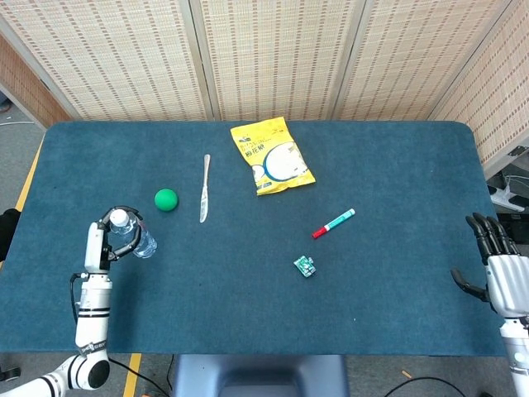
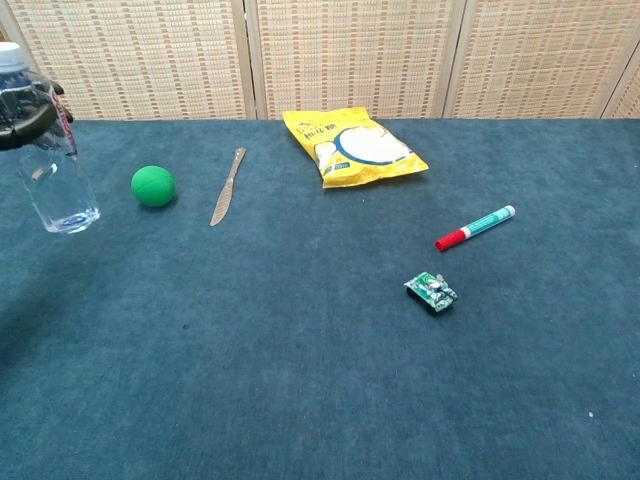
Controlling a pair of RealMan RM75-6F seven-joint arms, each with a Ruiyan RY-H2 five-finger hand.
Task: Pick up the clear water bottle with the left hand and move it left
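The clear water bottle (image 1: 135, 236) is gripped near its neck by the left hand (image 1: 106, 241) at the left part of the blue bench (image 1: 248, 281), roughly upright, with dark fingers (image 2: 30, 120) curled around it below the cap. Its base is clear of the bench. A green ball (image 1: 166, 199) lies near it (a knife (image 1: 204, 188) just beyond). The right hand (image 1: 496, 260) is seen at the right edge, empty, with its fingers spread apart.
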